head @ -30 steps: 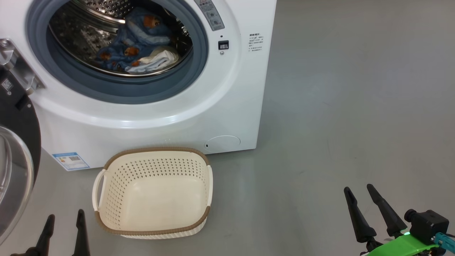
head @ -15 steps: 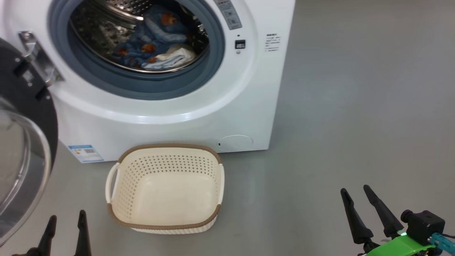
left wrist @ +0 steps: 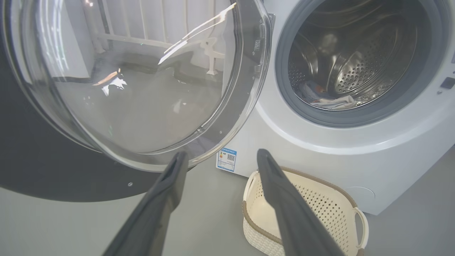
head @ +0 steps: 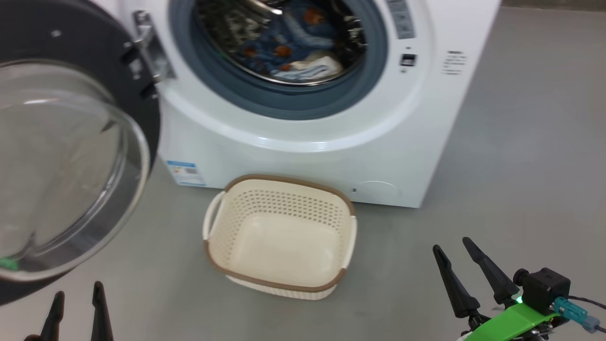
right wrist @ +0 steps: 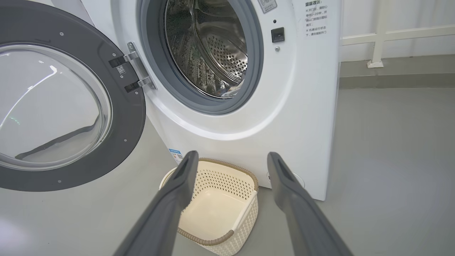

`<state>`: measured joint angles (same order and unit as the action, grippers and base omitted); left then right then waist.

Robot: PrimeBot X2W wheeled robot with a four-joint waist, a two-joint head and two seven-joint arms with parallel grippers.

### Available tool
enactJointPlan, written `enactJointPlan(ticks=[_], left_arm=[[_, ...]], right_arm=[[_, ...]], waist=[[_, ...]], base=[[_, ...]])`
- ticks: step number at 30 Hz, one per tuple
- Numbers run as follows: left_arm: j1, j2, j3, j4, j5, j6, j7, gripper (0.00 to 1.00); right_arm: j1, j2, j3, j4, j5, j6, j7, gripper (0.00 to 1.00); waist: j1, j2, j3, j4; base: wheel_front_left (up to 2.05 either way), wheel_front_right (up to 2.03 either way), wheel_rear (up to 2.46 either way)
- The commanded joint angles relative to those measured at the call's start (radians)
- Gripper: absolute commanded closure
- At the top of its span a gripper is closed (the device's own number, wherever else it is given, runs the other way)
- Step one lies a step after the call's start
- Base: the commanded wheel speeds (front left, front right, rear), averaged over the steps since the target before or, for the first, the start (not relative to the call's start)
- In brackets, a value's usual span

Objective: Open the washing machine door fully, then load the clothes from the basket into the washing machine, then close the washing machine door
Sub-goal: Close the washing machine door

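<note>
The white washing machine [head: 303, 156] [left wrist: 320, 153] [right wrist: 249, 124] stands with its round door [head: 66, 156] [left wrist: 117, 85] [right wrist: 60, 110] swung wide open to the left. Blue clothes with orange prints and a cream piece [head: 298, 52] [left wrist: 327, 101] lie inside the steel drum. On the floor before the machine sits the cream basket [head: 281, 237] [left wrist: 312, 217] [right wrist: 217, 209] with nothing in it. Low at the left, my left gripper [head: 75, 296] [left wrist: 220, 158] is open and holds nothing, below the door. Right of the basket, my right gripper [head: 452, 246] [right wrist: 231, 158] is open with nothing in it.
Grey floor [head: 521, 166] spreads to the right of the machine. A white railing and wall [right wrist: 384, 35] stand behind it. A blue label sticker [head: 185, 173] marks the machine's lower left front.
The head camera has swung left, so the machine and basket shifted right in view and far more of the open door shows. The grippers have swung round too.
</note>
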<state>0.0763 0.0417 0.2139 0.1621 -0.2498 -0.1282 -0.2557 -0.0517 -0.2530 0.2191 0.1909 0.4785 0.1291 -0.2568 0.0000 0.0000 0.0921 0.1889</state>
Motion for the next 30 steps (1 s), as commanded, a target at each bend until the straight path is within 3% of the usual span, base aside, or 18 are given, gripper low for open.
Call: enactJointPlan(ticks=[1, 16, 30], left_arm=[[-0.025, 0.011, 0.041, -0.022, -0.007, -0.002, -0.006, 0.00], [0.010, 0.009, 0.040, -0.016, -0.057, 0.005, -0.006, 0.00], [0.046, 0.009, 0.047, -0.059, -0.097, 0.033, -0.006, 0.00]], right_arm=[[-0.037, -0.017, 0.031, -0.018, 0.006, 0.002, -0.005, 0.00], [-0.045, -0.021, 0.072, -0.012, 0.013, 0.002, -0.005, 0.00], [-0.081, -0.029, 0.132, 0.003, 0.029, 0.002, -0.005, 0.00]], waist=[[0.0000, 0.0000, -0.001, 0.123], [0.0000, 0.0000, -0.028, 0.328], [0.0000, 0.0000, -0.019, 0.338]], base=[[0.00, 0.00, 0.00], [0.00, 0.00, 0.00], [0.00, 0.00, 0.00]])
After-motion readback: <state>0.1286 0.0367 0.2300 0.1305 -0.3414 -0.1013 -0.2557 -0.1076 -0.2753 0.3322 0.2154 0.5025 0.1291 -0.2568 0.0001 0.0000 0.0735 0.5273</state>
